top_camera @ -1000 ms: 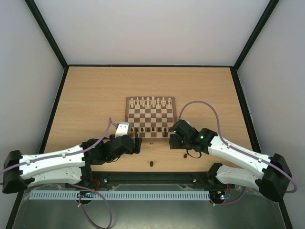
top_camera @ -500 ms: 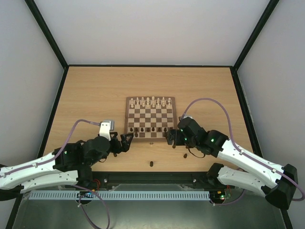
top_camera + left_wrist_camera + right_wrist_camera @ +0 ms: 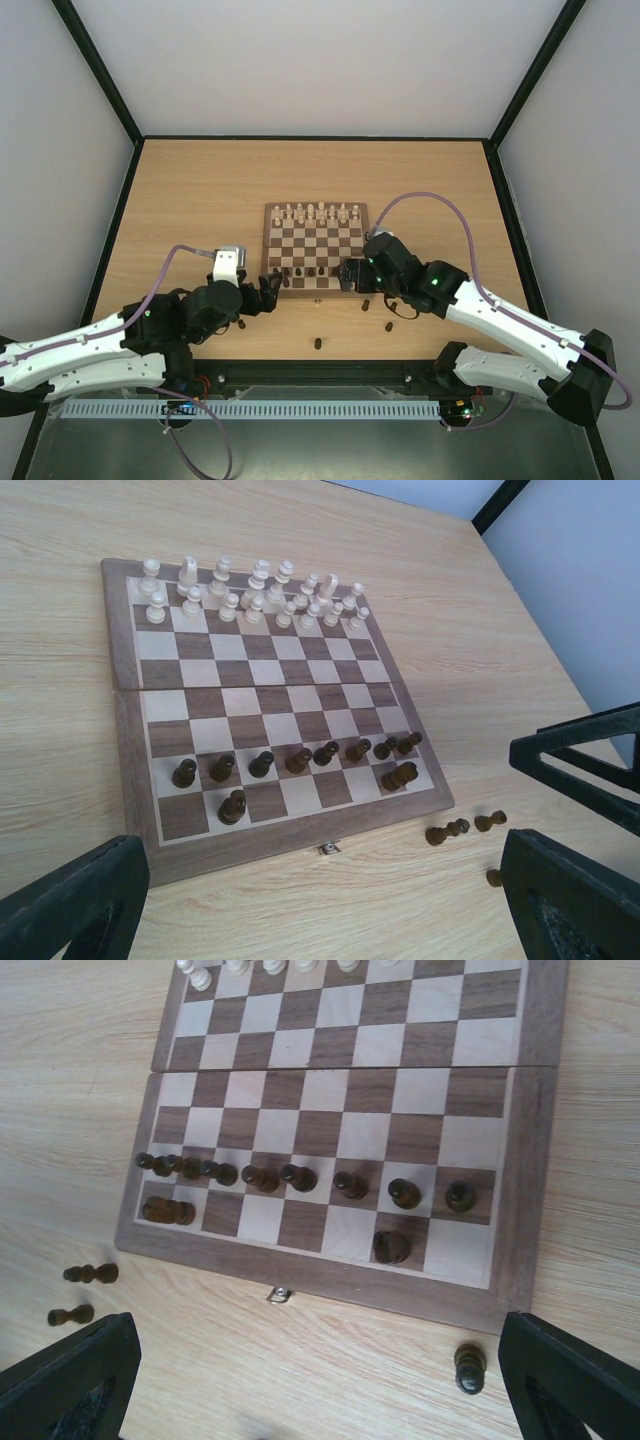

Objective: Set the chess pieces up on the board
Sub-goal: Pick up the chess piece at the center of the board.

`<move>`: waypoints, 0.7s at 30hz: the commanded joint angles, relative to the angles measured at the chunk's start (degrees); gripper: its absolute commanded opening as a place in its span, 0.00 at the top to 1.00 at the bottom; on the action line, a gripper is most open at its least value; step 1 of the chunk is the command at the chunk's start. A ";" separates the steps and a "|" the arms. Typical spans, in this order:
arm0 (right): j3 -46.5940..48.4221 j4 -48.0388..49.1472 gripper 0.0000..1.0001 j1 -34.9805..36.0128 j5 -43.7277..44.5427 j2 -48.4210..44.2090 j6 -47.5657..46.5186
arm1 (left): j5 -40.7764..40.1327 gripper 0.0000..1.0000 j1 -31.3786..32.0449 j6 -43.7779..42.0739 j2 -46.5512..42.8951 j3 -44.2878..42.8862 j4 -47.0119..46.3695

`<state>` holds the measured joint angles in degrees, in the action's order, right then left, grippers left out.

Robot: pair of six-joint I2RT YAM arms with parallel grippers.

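Note:
The board [image 3: 315,250] lies mid-table. Cream pieces [image 3: 315,212] fill its two far rows. A row of dark pawns [image 3: 318,271] stands near the front. In the left wrist view, one dark piece [image 3: 232,806] stands on the front row and another [image 3: 398,776] stands at the front right. Loose dark pieces [image 3: 317,344] [image 3: 388,326] lie on the table in front of the board. My left gripper [image 3: 270,290] is open and empty at the board's front left corner. My right gripper [image 3: 350,274] is open and empty at the front right edge.
The board's clasp [image 3: 327,849] faces the arms. Two loose dark pieces [image 3: 447,831] [image 3: 490,821] lie right of the clasp, and one [image 3: 470,1368] stands off the board's corner. Black frame posts and grey walls ring the wooden table [image 3: 200,200].
My left arm has drawn back to the left, its gripper now at the board's front left corner. My right gripper has moved up and left onto the board's front right edge.

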<state>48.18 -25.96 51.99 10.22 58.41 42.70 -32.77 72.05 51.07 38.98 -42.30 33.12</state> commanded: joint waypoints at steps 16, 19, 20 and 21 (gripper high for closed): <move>-4.68 -8.73 0.05 0.39 0.10 3.18 2.45 | -0.86 0.01 -3.24 -0.62 3.85 0.87 0.81; -4.36 -7.85 0.10 1.78 -2.24 2.57 2.31 | -0.60 0.01 -4.70 -1.34 4.43 1.35 0.78; -4.28 -7.16 0.11 3.00 -2.80 2.38 2.41 | -0.49 0.01 -5.27 -1.51 4.37 1.75 0.79; -4.29 -6.95 0.12 4.35 -3.22 2.31 2.70 | -0.22 0.01 -6.00 -1.64 4.14 2.20 0.73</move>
<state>43.94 -31.44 52.86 9.52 61.45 44.42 -33.01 67.99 50.92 43.24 -41.45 33.98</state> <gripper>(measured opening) 0.891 0.990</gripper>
